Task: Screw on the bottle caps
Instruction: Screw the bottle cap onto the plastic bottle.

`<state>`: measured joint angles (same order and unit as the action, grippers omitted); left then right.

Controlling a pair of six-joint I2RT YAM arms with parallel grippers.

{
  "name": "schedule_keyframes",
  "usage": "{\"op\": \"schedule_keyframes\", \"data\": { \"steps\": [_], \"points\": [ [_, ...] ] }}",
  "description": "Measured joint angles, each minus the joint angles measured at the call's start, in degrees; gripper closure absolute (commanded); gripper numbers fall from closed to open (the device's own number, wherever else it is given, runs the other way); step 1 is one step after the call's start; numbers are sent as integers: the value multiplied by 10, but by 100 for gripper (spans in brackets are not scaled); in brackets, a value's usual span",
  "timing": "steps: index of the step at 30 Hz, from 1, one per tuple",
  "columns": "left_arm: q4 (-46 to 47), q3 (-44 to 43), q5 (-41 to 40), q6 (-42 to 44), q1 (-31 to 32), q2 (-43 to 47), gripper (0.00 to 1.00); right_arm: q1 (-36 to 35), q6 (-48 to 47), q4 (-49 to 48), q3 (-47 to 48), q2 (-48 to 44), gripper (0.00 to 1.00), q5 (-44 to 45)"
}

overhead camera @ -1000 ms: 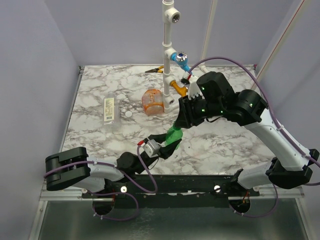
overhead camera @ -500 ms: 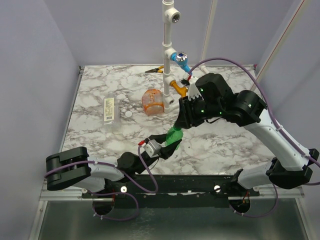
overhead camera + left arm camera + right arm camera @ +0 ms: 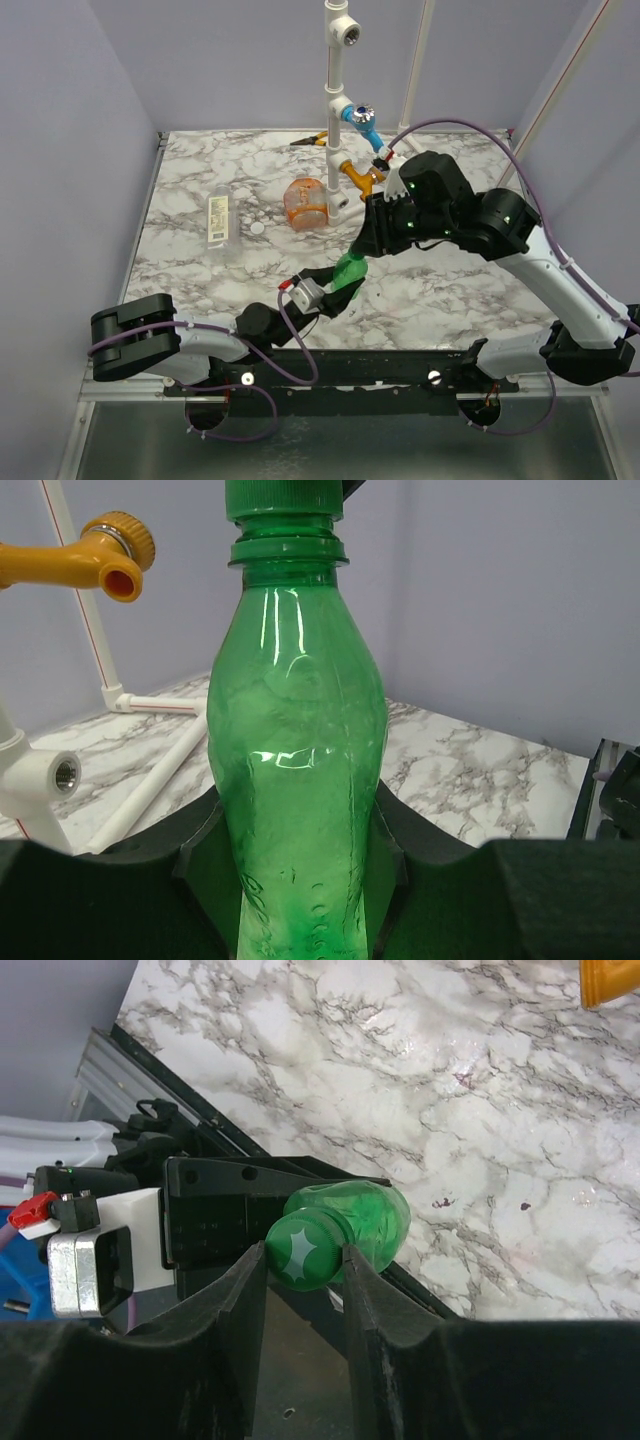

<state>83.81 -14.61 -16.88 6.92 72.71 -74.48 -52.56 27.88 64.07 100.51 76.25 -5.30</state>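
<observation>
Marble-patterned table (image 3: 190, 170), lilac walls (image 3: 60, 150): left gripper (image 3: 298, 852) clamps the green bottle (image 3: 298, 740); right gripper (image 3: 305, 1262) pinches its dark green cap (image 3: 303, 1250).

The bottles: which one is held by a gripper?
The slim green bottle: the left gripper clamps it, and the right gripper is on its cap. The orange bottle and clear bottle rest ungripped.

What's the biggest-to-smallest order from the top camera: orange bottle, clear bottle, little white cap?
1. Orange bottle and clear bottle: about tied, since one is wider and the other longer.
2. White cap: smallest by far.
</observation>
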Motion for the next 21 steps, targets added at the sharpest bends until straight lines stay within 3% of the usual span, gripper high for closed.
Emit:
{"op": "schedule_keyframes", "data": {
  "steps": [21],
  "points": [
    [-12, -19, -3, 6, -2, -5, 100, 0, 52, -16, -21, -26, 59, 44]
  ]
}}
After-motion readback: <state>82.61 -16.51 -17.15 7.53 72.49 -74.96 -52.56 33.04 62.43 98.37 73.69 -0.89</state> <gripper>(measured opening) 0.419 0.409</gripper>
